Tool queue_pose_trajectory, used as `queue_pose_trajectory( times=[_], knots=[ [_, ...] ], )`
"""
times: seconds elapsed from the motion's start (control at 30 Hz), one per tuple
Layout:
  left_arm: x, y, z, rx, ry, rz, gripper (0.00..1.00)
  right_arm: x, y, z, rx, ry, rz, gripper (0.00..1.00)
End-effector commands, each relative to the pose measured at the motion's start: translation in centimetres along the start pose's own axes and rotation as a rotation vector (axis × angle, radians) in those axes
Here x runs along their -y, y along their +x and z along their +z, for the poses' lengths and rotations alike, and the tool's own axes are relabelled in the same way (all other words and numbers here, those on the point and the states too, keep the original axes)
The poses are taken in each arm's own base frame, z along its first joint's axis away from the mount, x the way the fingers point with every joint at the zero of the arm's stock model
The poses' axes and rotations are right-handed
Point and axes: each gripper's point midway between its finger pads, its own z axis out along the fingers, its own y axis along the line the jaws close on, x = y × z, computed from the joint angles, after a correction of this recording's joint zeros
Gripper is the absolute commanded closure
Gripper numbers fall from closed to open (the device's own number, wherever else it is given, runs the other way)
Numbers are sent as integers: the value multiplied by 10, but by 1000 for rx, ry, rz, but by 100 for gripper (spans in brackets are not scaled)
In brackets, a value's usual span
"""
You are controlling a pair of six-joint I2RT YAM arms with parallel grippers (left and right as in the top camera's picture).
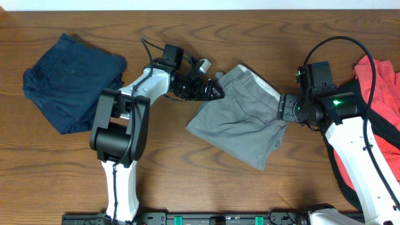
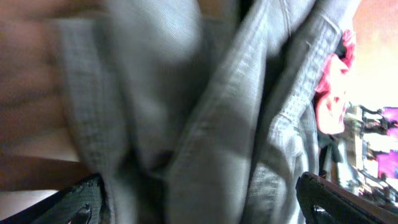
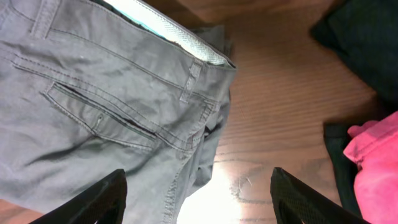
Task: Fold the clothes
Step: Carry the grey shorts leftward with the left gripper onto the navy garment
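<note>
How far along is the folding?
Done: navy garment looks folded, far left. In hand: grey shorts lie folded over; left claw open with their cloth between its fingers, right claw open over the waistband end. Left: red garment and black garment, heaped far right.

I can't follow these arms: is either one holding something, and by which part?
Nothing looks clamped. The left gripper is open with a corner of the grey shorts bunched between its fingers; the right gripper is open above their waistband end.
</note>
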Motion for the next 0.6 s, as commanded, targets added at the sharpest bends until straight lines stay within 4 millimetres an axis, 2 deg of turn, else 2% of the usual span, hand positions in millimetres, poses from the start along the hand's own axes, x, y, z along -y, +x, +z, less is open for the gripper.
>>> queue_pose_trajectory(
  times=[0.0,0.13,0.2,0.23,0.3,0.33,0.37,0.4,0.5,0.57],
  knots=[
    [-8,26,22,-90,12,-45,1,-5,-4,-7,18,-13,8,28],
    [10,41,31,-148,62,-16,4,-5,-5,-7,24,-14,9,28],
    [12,42,35,-154,63,-8,13,-5,-5,-7,25,-15,9,28],
    [13,40,36,-149,65,4,26,-5,-5,-7,25,-15,8,28],
    [13,36,36,-135,65,22,65,-5,-5,-7,22,-14,8,28],
    [11,34,35,-127,61,22,80,-5,-4,-7,21,-14,8,28],
    [10,33,35,-122,60,22,88,-5,-4,-7,20,-13,8,28],
    [6,32,34,-118,39,7,94,-5,-4,-7,19,-12,8,28],
    [-14,31,30,-112,-83,-49,94,-5,-4,-7,20,-13,9,28],
    [-19,29,20,-104,-132,-57,94,-4,-4,-7,20,-12,11,28]
  ],
)
